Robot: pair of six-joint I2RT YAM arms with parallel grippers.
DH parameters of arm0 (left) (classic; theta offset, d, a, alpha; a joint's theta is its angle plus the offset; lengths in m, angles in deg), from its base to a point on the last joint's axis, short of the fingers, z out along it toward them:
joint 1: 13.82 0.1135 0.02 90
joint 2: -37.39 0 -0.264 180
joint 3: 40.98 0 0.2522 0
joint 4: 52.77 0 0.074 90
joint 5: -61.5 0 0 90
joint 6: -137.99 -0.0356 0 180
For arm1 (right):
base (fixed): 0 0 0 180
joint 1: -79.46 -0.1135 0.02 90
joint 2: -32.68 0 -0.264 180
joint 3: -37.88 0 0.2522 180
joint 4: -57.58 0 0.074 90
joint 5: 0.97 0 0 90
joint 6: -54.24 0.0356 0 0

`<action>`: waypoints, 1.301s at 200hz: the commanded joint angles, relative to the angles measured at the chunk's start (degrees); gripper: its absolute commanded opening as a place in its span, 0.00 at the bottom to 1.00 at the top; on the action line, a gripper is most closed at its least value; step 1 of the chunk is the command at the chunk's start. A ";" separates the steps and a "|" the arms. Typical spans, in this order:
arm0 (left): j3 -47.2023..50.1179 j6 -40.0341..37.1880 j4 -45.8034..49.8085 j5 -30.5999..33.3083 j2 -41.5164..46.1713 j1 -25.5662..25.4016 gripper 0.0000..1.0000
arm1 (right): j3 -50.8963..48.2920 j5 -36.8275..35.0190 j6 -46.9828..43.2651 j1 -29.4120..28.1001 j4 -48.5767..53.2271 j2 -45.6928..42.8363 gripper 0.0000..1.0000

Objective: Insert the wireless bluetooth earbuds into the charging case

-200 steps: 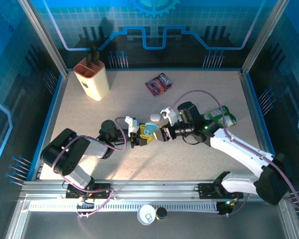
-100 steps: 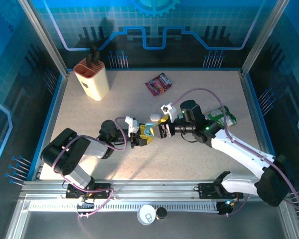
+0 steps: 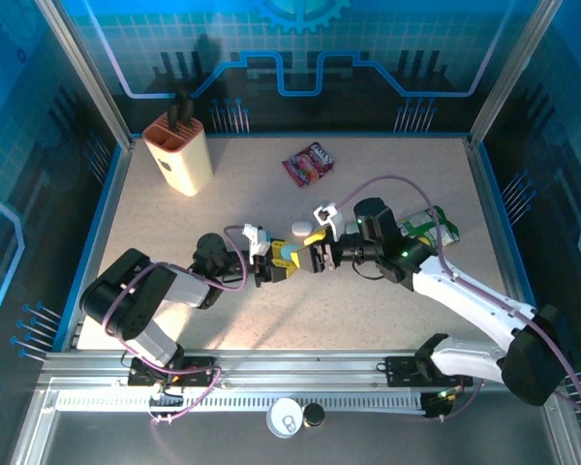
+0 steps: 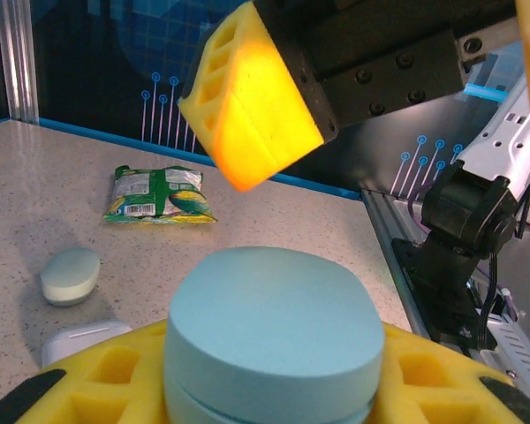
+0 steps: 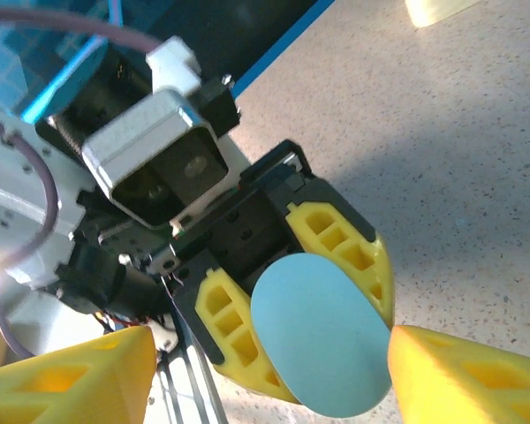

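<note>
Nearest, on the rail in front of the arm bases, lie a white round cap (image 3: 286, 418) and a small black cap (image 3: 314, 415), off the work area and seemingly no part of the job. Out over the middle of the table (image 3: 174, 223), the left pincer (image 3: 281, 265) is clamped on a pale blue case (image 3: 289, 255), its yellow fingers pressing the lower half from both sides. That leaves the lid free and turned towards the other arm, probably so that it can be lifted while the base is steadied. The right pincer (image 3: 315, 250) faces it with its jaws spread, one finger to each side of the case and neither touching, which looks like a line-up for taking the lid. The lid is down and the seam is closed. Where the earbuds are I cannot tell, because anything inside the case is hidden. Just beyond the two pincers a pale oval case (image 4: 71, 276) rests flat on the table, also shut, with a white rounded thing (image 4: 84, 340) just beside it that is partly cut off. Farther right lies a green packet (image 3: 431, 225), sealed, and farther back a red packet (image 3: 309, 163). In the far left corner a beige holder (image 3: 177, 150) stands upright with dark handles sticking out of its top.
</note>
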 commanded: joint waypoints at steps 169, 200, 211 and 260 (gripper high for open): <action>-2.20 -5.00 -2.01 9.57 1.65 -0.62 0.31 | -12.58 22.08 57.36 7.49 -58.50 17.78 0.63; -2.48 -5.18 -1.96 9.65 0.37 -0.66 0.31 | -12.79 22.35 59.04 7.57 -61.47 20.05 0.51; -2.60 -5.26 -1.96 9.62 0.34 -0.66 0.31 | -12.79 22.21 58.60 7.57 -60.83 20.31 0.45; -2.23 -5.95 -1.96 9.79 0.38 -0.67 0.34 | -12.00 21.48 53.30 8.25 -51.16 18.85 0.27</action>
